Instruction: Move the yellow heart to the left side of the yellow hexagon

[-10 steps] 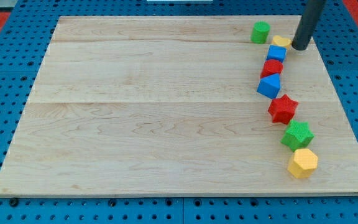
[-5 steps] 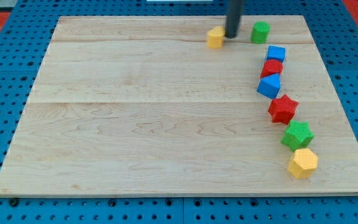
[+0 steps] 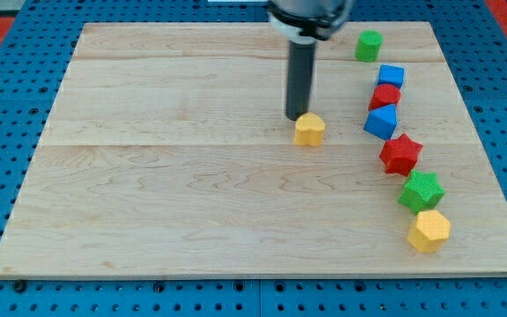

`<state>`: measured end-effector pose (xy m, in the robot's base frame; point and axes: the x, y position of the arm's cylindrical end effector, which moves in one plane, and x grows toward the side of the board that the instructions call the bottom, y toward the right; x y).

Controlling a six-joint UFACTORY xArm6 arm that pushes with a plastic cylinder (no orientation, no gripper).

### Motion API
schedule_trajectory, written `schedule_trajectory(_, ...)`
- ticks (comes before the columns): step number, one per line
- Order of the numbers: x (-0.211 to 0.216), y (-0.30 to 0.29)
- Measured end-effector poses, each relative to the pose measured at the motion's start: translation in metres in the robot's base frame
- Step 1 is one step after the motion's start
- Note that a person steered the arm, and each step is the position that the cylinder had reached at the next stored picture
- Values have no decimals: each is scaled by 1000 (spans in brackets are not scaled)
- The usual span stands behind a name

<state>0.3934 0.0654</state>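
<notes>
1. near the middle of the board (image 3: 148, 194), a little toward the view's top and right, sits the yellow heart (image 3: 309, 129); my tip (image 3: 295, 118) touches, or all but touches, its upper-left edge.
2. i have no fingers to open or close: the rod grips nothing and can only shove.
3. the yellow hexagon (image 3: 429, 231) lies well apart, at the view's lower right, at the bottom of a curved row: green star (image 3: 422, 191), red star (image 3: 400, 153), blue block (image 3: 381, 121), red block (image 3: 385, 95), blue cube (image 3: 392, 75), green block (image 3: 369, 45).
4. to do this step well, i judge the push should run toward the view's bottom and slightly right, with the tip kept behind the heart's middle so it does not spin off sideways.
5. the heart should stop just left of the hexagon, so i would steer wide of the red and green stars.
6. the heart is too small to be sure which way it points; it looks about as wide as tall, with no clear long axis.
</notes>
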Motion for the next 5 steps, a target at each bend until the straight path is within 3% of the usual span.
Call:
schedule_trajectory(1, -1, -3)
schedule_trajectory(3, 108, 30)
schedule_trajectory(5, 141, 44)
